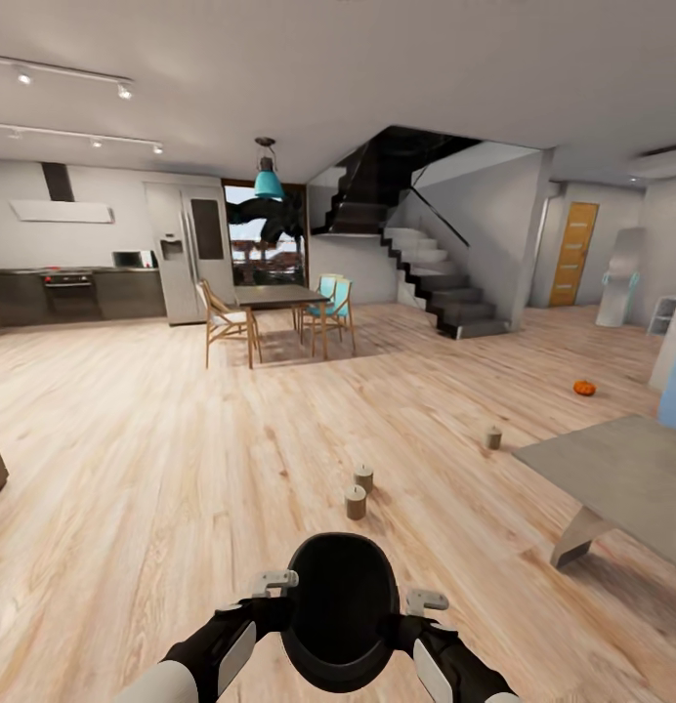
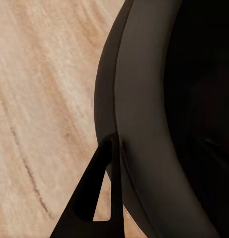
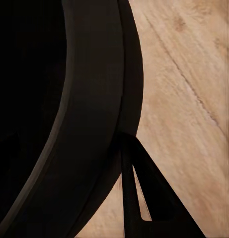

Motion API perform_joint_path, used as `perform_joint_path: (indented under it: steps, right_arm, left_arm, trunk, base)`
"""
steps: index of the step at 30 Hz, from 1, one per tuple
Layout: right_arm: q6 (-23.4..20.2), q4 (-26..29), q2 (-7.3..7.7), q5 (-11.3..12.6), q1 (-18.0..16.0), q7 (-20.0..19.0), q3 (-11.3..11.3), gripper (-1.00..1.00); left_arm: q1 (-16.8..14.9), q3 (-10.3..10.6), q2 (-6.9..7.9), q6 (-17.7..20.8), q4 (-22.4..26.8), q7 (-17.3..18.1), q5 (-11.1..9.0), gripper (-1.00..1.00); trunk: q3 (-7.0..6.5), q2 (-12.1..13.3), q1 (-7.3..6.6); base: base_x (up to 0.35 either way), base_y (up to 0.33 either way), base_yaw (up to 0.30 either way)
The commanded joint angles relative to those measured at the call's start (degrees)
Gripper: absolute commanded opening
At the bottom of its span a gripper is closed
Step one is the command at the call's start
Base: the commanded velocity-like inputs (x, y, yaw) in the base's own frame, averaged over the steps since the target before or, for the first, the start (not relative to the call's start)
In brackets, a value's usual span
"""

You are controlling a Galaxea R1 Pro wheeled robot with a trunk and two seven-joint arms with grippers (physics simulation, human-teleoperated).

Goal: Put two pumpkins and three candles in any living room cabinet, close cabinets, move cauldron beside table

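holding a black cauldron (image 1: 340,610) from both sides, low in front of the trunk: left end effector (image 1: 272,584) closed on its rim at one side, right end effector (image 1: 423,599) closed on the rim opposite (one dark finger (image 2: 97,198) against the outer wall in the left wrist view, another finger (image 3: 141,193) likewise in the right). standing on the wood floor (image 1: 162,430) just ahead, two candles (image 1: 359,491) close together, a third candle (image 1: 492,438) further right, near the corner of the low grey bench (image 1: 621,478). lying beyond that bench on the floor, one orange pumpkin (image 1: 584,388). far back, dining table (image 1: 279,296) with chairs, and a staircase (image 1: 445,283).
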State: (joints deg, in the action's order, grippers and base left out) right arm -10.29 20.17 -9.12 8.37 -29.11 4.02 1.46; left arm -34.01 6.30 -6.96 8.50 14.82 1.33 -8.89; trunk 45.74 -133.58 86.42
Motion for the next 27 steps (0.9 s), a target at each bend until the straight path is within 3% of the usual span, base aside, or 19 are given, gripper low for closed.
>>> perform_joint_path:
  steps: [1,27]
  right_arm:
    - [-0.26,0.13,-0.72,1.56,-0.04,-0.19,0.39,-1.00]
    - [-0.26,0.13,-0.72,1.56,-0.05,-0.60,0.39,-1.00]
  left_arm:
    - [0.00,0.82,0.02,0.29,0.21,-0.01,-0.61,-1.00]
    - [0.00,0.82,0.02,0.29,0.21,0.00,-0.61,-1.00]
  trunk:
    - [0.00,-0.03,-0.02]
    - [-1.03,-0.03,-0.02]
  base:
    - [0.000,0.000,-0.242]
    - [0.000,0.000,-0.258]
